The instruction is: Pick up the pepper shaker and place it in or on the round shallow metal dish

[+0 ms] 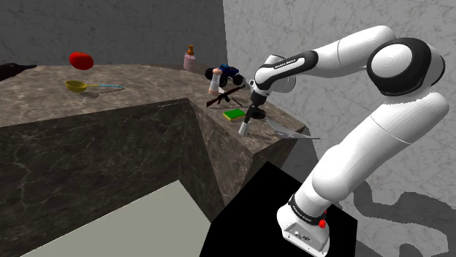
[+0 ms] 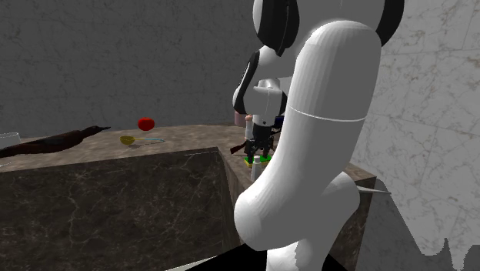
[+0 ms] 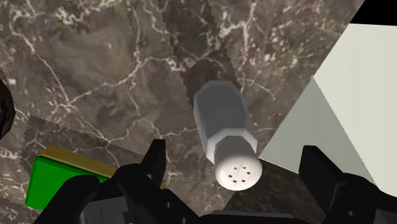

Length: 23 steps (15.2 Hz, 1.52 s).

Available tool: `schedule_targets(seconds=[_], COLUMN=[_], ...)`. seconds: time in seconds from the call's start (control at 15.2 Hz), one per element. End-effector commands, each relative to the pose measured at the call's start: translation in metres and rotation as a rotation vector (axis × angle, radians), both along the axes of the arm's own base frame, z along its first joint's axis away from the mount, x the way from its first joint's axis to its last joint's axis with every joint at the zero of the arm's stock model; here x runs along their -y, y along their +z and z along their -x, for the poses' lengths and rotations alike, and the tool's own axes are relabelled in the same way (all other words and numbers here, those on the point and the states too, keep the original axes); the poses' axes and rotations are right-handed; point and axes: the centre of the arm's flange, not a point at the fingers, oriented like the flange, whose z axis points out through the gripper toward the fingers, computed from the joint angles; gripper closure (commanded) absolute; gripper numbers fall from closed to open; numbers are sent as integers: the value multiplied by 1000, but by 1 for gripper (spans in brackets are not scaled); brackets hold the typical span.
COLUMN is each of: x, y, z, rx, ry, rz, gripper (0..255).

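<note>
On dark marble counter (image 1: 109, 109), at the corner toward the shoulder view's right: flat grey utensil (image 1: 283, 131), probably metal. Just left of it, black gripper (image 3: 235, 153), fingers spread around grey pepper shaker (image 3: 224, 124), not touching. Beside, green block (image 3: 54, 181).

Small lettering on the arm (image 1: 343, 58) cannot be read.

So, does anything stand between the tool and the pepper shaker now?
Nothing visible does. The pepper shaker stands between the open fingers of the tool, untouched by them; the green block lies off to one side, outside the fingers.
</note>
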Motion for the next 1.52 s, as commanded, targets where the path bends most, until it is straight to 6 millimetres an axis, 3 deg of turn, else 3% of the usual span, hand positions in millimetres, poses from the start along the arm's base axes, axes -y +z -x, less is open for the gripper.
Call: schedule_targets(seconds=[0.0, 0.13, 0.2, 0.79, 1.45], x=[0, 0, 0, 0, 0], y=[0, 0, 0, 0, 53], z=[0, 0, 0, 0, 0], rx=[0, 0, 0, 0, 0], ry=[0, 0, 0, 0, 0], rz=[0, 0, 0, 0, 0], gripper=[0, 0, 255, 255, 255])
